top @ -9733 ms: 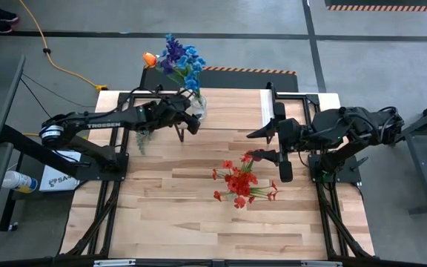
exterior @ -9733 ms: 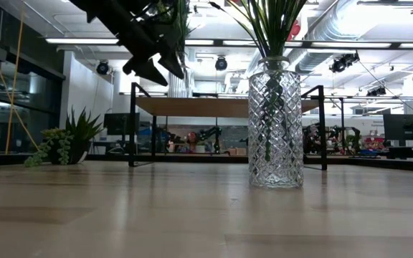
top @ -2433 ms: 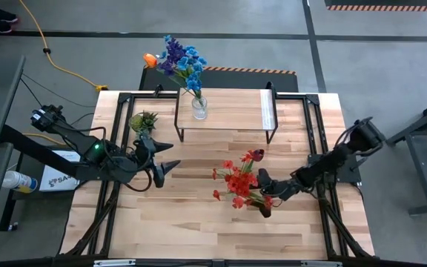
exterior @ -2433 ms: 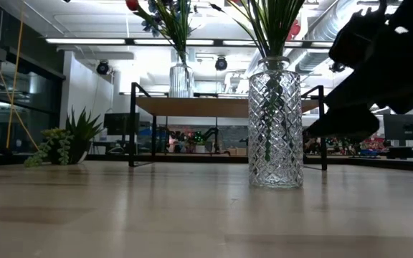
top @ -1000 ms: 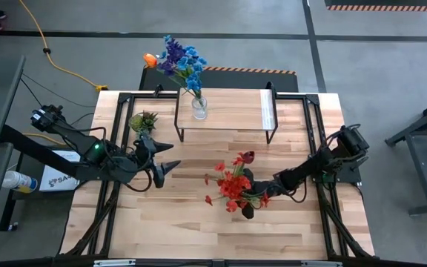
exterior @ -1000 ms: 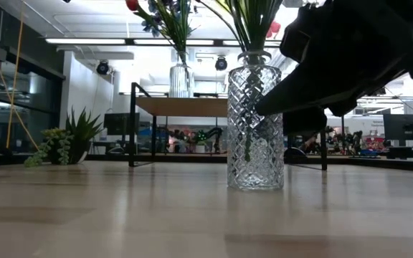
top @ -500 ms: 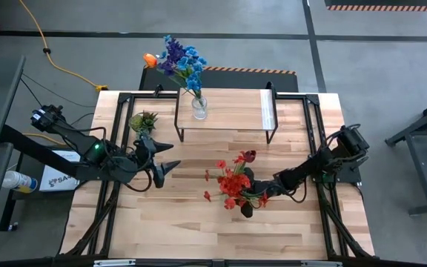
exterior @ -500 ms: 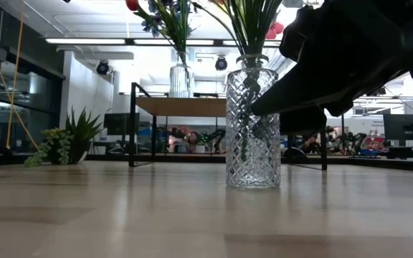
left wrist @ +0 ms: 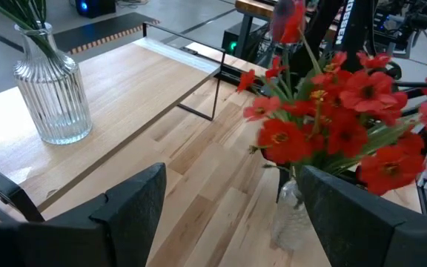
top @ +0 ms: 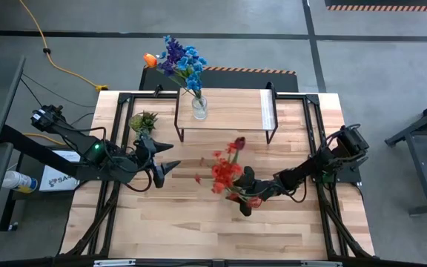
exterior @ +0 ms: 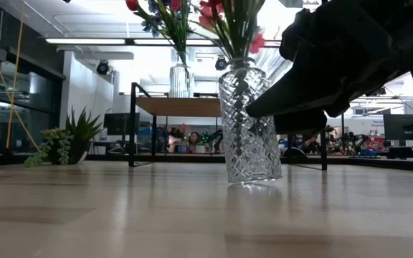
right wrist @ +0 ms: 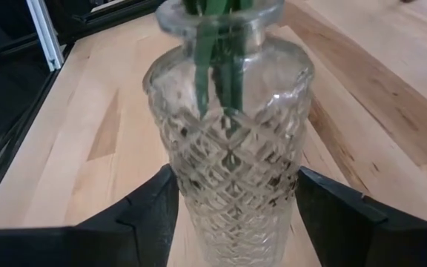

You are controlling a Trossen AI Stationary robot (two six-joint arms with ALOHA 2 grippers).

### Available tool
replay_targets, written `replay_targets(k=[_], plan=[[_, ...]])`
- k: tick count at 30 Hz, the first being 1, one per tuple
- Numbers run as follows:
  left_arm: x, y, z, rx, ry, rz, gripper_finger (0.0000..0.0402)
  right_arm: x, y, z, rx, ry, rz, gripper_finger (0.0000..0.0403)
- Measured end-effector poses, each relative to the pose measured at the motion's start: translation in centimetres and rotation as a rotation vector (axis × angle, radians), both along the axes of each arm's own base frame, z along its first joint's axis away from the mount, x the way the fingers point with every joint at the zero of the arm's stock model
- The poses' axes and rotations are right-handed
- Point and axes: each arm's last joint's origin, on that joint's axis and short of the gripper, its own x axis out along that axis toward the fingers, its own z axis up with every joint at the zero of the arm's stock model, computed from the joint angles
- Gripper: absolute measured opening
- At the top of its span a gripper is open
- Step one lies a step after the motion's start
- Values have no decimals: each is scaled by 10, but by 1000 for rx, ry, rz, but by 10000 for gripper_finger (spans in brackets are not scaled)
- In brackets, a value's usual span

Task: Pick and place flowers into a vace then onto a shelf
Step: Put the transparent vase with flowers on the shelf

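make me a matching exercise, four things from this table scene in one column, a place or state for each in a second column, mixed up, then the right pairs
Things
1. ribbed vase
2. diamond-cut vase
3. left gripper
4. potted plant

Places or states
A. tilted, between the right gripper's fingers
B. on the table beside the shelf's left legs
C. upright on the shelf, holding blue and purple flowers
D. open, holding nothing, above the table's left half

Pairs: 1-C, 2-A, 3-D, 4-B
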Motion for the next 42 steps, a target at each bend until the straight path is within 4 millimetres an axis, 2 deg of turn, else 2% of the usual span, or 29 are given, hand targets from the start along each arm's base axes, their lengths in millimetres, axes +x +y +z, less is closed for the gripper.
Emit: replay_targets(k=[17,21,26,29,34,37,39,42], plan=[[-1,0,-2,-1,26,-18,342,0,0,0,-10,-3,-11,231],[-1,-2,-8,-108,74,-78,342,0,1,0,2,-1,-6,230],[9,-12,-27,-266,187,-88,342,-1,1,0,2,-1,-13,226],[28,-24,-51,-321,244,-60,342,-2,2,0,-2,-3,-41,225],[82,-33,-139,-482,346,-126,321,-3,2,-2,-2,14,-80,224],[107,-33,-176,-577,357,-185,290,-8,4,-4,33,23,-91,217],[117,-31,-187,-576,334,-198,268,-12,8,-6,23,20,-94,213],[132,-27,-187,-557,250,-219,238,-16,14,-7,28,27,-105,213]])
